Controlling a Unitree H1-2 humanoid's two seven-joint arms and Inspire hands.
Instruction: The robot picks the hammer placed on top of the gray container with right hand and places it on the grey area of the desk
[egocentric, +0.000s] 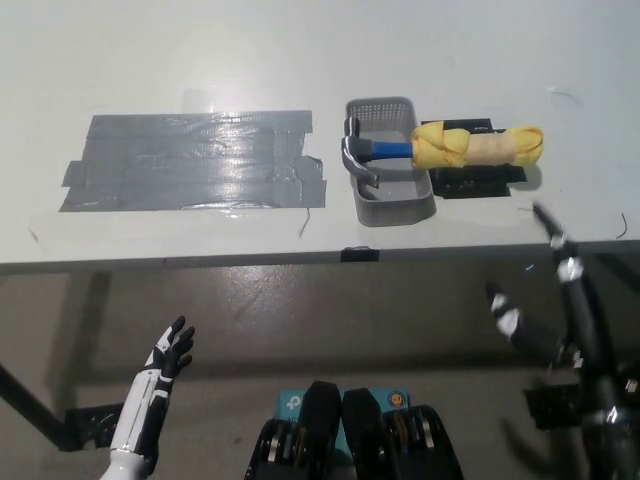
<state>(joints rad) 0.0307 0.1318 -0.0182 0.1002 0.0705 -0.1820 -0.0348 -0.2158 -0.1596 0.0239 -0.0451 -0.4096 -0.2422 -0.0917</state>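
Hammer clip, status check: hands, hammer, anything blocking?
Left hand open, low, below desk edge. Right hand open, short of the desk, fingers spread. Hammer across the container, untouched. Grey area bare; nothing in the way.

Ahead of me I see a white tabletop (180, 60) with a black patch (487, 178) lying on it toward my right, a small dark tab (359, 254) on its near edge, and grey floor (300, 330) beneath.
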